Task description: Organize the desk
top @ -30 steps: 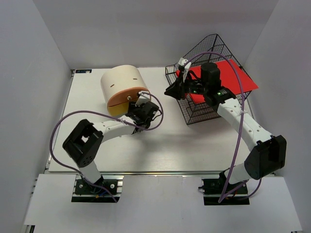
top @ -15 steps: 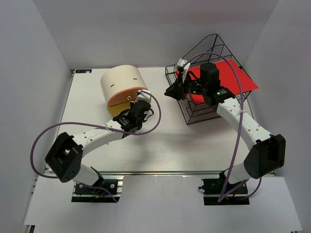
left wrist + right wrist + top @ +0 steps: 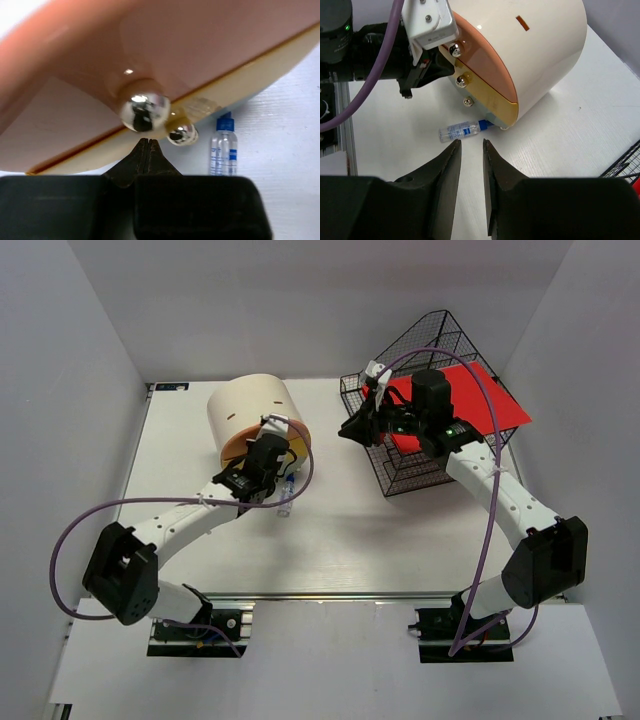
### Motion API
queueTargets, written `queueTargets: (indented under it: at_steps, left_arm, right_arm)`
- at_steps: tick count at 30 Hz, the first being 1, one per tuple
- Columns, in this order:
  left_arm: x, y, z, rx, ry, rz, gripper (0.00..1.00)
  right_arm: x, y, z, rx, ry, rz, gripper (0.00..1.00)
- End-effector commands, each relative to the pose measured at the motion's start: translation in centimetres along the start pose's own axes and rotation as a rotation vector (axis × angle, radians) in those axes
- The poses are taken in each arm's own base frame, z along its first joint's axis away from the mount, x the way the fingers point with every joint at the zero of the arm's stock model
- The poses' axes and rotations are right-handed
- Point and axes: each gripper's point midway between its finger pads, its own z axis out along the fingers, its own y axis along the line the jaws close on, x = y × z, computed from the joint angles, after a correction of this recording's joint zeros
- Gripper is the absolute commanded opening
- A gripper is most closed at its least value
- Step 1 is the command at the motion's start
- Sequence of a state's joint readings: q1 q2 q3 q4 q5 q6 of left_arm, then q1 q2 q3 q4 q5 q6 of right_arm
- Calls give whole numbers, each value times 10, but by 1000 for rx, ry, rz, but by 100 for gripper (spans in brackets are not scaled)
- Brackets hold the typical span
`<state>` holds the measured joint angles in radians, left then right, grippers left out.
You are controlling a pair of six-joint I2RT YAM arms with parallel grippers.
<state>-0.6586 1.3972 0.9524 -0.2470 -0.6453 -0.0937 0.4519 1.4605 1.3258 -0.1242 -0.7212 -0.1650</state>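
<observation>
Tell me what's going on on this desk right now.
The left arm has its jaws shut right below a silver knob on the round drawer box, gripping nothing. A small clear bottle lies on the desk beside the box. The right arm hovers by the black wire basket, jaws slightly apart and empty.

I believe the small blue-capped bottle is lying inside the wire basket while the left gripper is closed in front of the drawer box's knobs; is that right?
Not quite: the bottle lies on the desk beside the drawer box, as the right wrist view shows. The left gripper is indeed closed in front of the knobs.
</observation>
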Motion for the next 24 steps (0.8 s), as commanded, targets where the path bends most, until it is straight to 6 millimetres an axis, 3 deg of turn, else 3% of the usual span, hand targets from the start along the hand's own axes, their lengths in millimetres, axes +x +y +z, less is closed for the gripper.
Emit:
queueTargets:
  at_steps: [1,6,8,9,11,14,19,24]
  left_arm:
    - [-20,13,-2,-4,-28,-37,0]
    - [-13,15,8,3,-4,-48,1]
    - [-11,19,12,-13,-1,-56,23]
    - [-9,21,14,-19,4,-59,43]
    - [-9,24,16,-21,7,-67,45]
    - [-13,19,12,21,-1,-73,41]
    - [-25,-1,-8,187,-63,-60,16]
    - [-27,-23,-24,335,-78,-12,2]
  right_arm:
    - [-7,1,-4,2,-18,-28,30]
    - [-8,0,-5,7,-19,-36,30]
    - [-9,2,-5,5,-20,-37,30]
    - [-7,0,-5,7,-18,-35,30]
    - [-7,0,-5,7,-17,-35,30]
    - [-7,0,-6,10,-18,-39,30]
    - [-8,1,-6,6,-18,-41,30]
    - [-8,0,-6,9,-18,-39,30]
